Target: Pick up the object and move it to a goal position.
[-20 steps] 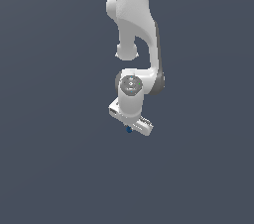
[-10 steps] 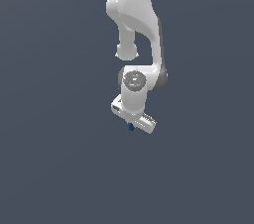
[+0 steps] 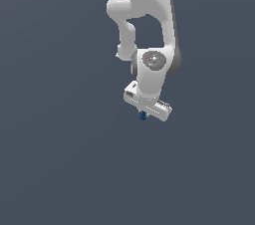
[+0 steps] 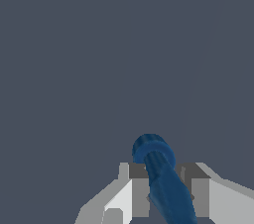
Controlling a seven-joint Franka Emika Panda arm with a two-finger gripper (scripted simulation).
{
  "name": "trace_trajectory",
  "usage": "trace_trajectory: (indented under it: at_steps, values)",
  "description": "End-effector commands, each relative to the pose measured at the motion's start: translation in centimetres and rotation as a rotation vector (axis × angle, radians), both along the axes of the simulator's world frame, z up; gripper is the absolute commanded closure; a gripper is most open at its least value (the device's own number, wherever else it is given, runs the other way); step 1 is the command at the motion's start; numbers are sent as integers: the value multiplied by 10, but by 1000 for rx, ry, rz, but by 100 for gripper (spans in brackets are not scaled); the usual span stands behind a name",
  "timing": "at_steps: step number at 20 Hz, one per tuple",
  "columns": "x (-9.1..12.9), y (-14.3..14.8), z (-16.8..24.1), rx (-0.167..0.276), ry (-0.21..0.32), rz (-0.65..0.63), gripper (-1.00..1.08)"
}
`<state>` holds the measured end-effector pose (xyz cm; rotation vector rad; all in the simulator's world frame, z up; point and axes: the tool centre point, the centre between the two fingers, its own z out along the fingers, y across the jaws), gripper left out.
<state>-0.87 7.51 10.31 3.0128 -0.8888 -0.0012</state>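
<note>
- While the object (image 3: pixel 143 115) peeks out as a tiny dark blue speck beneath the white hand, the wrist view gives the better look: the same object (image 4: pixel 159 176) fills the space between the two fingers, and the jaws look clenched on it.
- The pick-up looks done; what's left, by my reading, is the carry to the goal and the letting go.
- No goal marker shows in either view, so how far there is to travel can't be told.
- Up close it's a deep blue, smooth, rounded piece, a thick ring-like end leading into a longer stem that runs back into the grip.
- The gripper (image 3: pixel 144 114) points downward under the arm (image 3: pixel 149 25), with plain grey ground all around.
- Whether the object clears the floor isn't certain from here.
</note>
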Motion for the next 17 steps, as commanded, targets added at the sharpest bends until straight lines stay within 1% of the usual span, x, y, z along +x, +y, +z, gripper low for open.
trace_trajectory:
  at_steps: [1,9,13,17]
  values:
    - [-11,18,17,0,-1,1,108]
    - [-37,62,61,-1,-1,1,108]
    - [-44,75,72,-1,-1,1,108]
    - [-45,79,77,0,-1,1,108]
